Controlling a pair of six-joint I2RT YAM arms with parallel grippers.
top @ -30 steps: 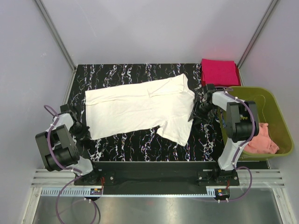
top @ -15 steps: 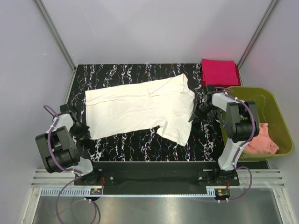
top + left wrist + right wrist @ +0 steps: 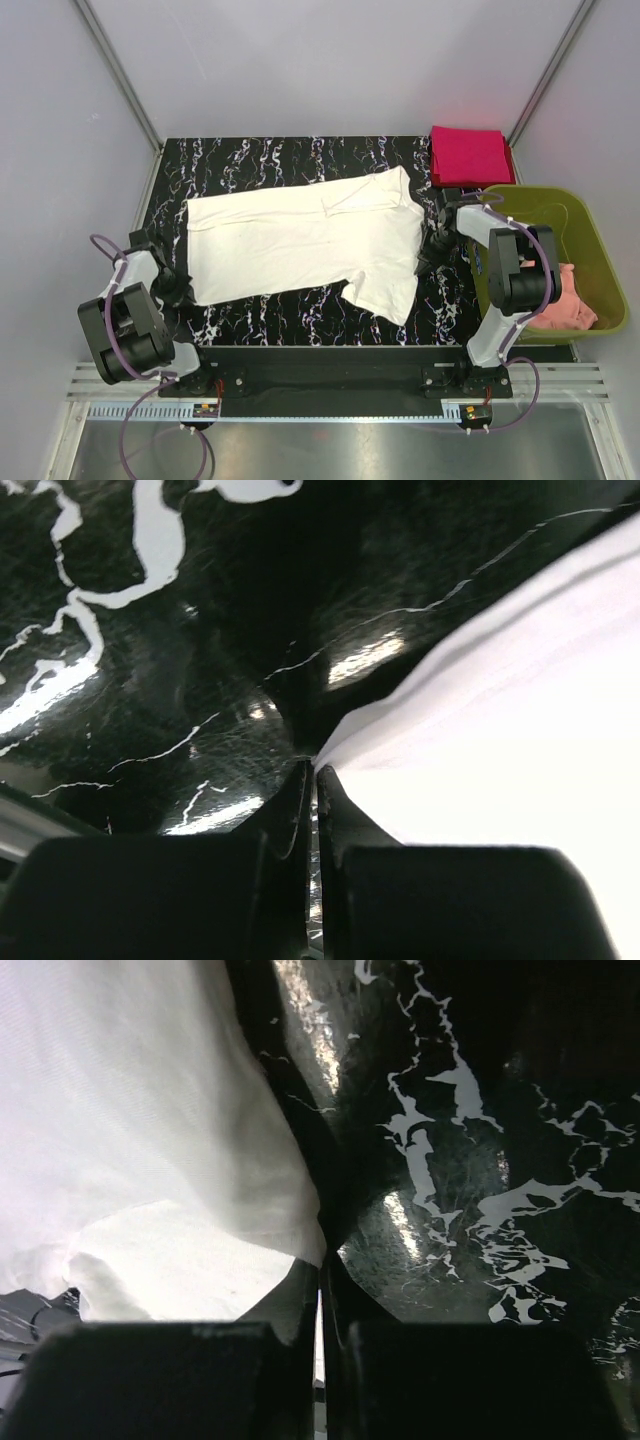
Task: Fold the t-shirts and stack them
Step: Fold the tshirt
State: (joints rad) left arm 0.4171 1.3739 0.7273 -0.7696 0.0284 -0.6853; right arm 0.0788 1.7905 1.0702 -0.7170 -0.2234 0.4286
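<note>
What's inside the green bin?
A crumpled pink cloth lies at the near end of the green bin. The right arm covers part of the bin's left side, and anything under the cloth cannot be seen.

No legible text, label, brand, number or sign is present in any of the three views.

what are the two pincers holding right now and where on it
Both hold the cream-white t-shirt: left pincer pinches its hem corner, right pincer its opposite, shoulder-end edge.
</note>
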